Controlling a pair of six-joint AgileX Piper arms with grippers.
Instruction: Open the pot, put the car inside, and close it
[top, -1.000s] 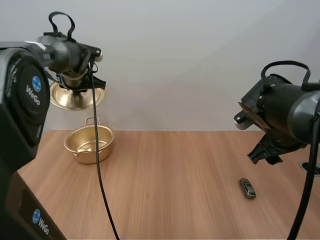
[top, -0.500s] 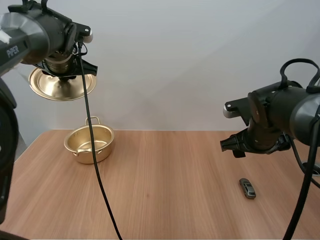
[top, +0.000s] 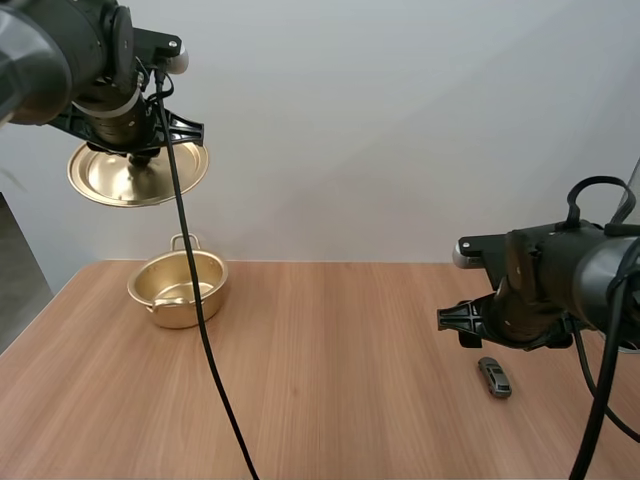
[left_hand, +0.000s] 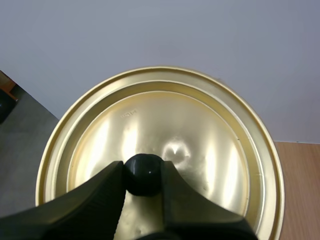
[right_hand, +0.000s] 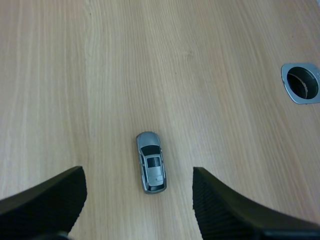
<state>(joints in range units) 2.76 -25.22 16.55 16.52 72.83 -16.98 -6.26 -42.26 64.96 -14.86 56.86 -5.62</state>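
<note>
Over the wooden table (top: 330, 340), the left gripper (left_hand: 142, 172) pinches the lid (left_hand: 175, 125) above the pot (top: 178, 288), freeing its mouth; well right of the pot, the right gripper (right_hand: 136, 196) gapes over the car (right_hand: 151, 162).

- The wooden desk (top: 330, 370) is light brown, with the grain running along its top.
- A gold pot (top: 178, 290) stands open at the far left.
- A small grey car (top: 494, 376) sits on its wheels towards the right, well apart from the pot.
- A metal-rimmed cable hole (right_hand: 301, 83) is set into the desk near the car.
</note>
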